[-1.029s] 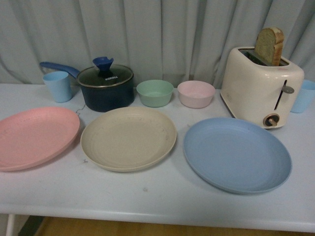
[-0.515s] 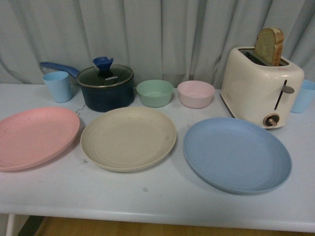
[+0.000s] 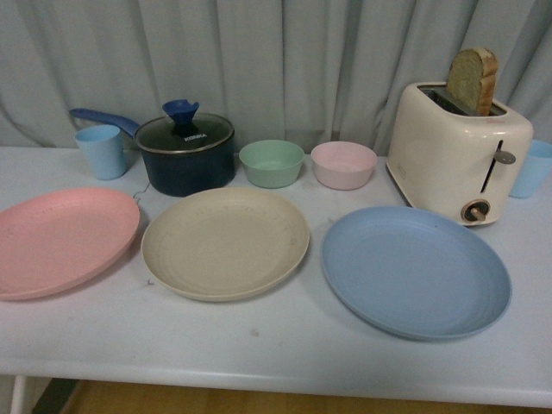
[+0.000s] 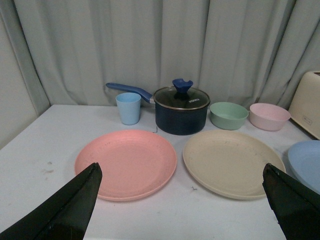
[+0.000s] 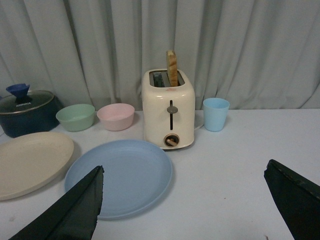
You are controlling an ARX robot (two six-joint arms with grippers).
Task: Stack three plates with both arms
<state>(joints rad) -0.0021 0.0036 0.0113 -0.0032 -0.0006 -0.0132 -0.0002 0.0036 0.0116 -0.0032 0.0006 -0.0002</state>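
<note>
Three plates lie side by side along the front of the white table (image 3: pixel 285 354): a pink plate (image 3: pixel 60 241) at the left, a beige plate (image 3: pixel 224 243) in the middle, a blue plate (image 3: pixel 416 271) at the right. None overlaps another. Neither arm shows in the front view. My left gripper (image 4: pixel 182 200) stands open, well back from the pink plate (image 4: pixel 126 164) and beige plate (image 4: pixel 232 162), nothing between its fingers. My right gripper (image 5: pixel 185 200) is open too, back from the blue plate (image 5: pixel 120 175) and to its right.
Behind the plates stand a light blue cup (image 3: pixel 101 151), a dark blue lidded pot (image 3: pixel 185 153), a green bowl (image 3: pixel 272 163) and a pink bowl (image 3: pixel 343 165). A cream toaster (image 3: pixel 457 151) holding bread sits close behind the blue plate, another blue cup (image 3: pixel 533 168) beside it. A curtain hangs behind.
</note>
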